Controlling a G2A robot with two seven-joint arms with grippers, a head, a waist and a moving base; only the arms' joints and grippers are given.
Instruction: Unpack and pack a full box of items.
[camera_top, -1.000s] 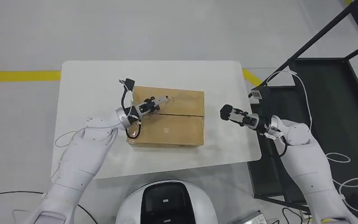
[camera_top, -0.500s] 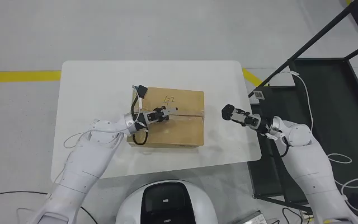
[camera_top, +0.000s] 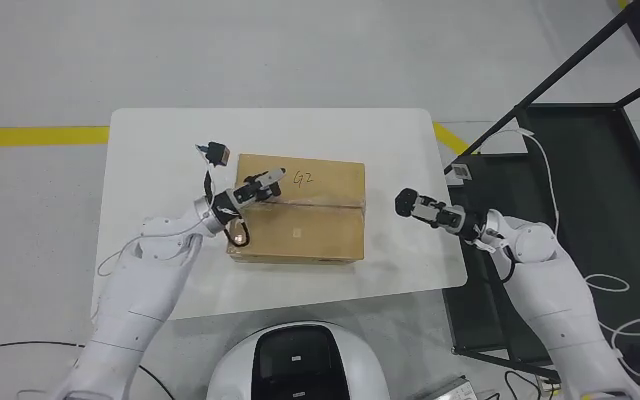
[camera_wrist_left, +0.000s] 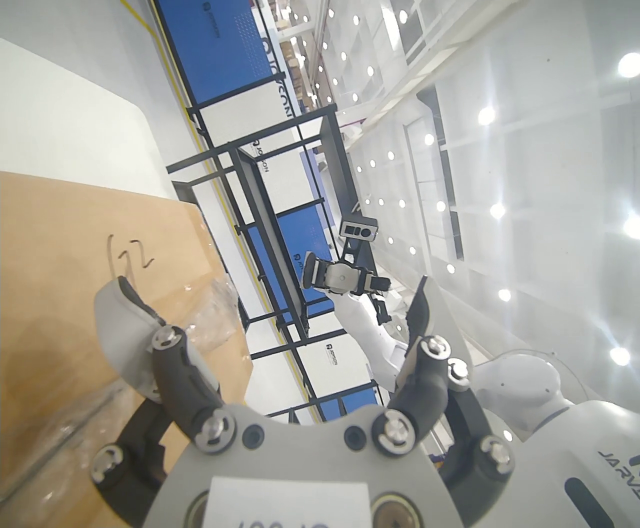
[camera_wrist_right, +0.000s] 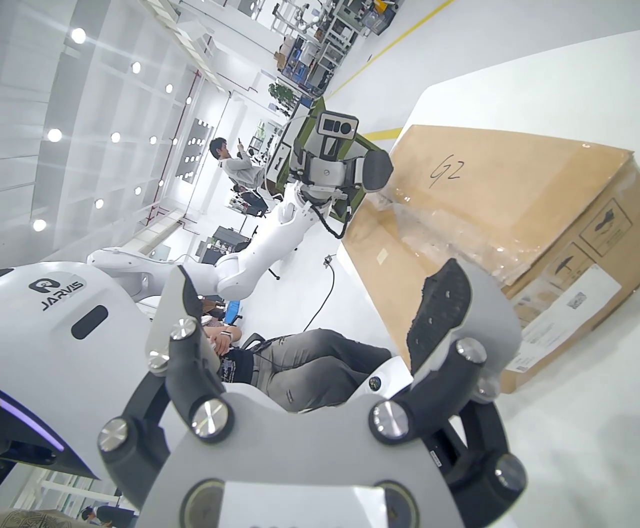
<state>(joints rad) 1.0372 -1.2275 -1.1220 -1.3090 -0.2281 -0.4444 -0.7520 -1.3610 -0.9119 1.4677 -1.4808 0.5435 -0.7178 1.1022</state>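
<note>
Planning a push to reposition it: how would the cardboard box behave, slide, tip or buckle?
Low and wide, flat on the table, the cardboard box would probably slide rather than tip. Its walls look stiff, but the top flaps may flex at the seam, where the clear tape is crumpled and loose. Its weight cannot be told.

I am counting one cardboard box (camera_top: 300, 215) sitting on one white table (camera_top: 400, 140). Its top is showing two flaps, with one strip of clear tape (camera_top: 315, 205) running along the seam between them and one handwritten mark (camera_top: 305, 179). It is carrying two white labels: one small sticker (camera_top: 297, 232) on top, one larger label (camera_wrist_right: 565, 305) on its side. I am working with two grippers: my left gripper (camera_top: 272, 180) and my right gripper (camera_top: 404, 202). One black rack (camera_top: 590, 180) is standing beside the table.
</note>
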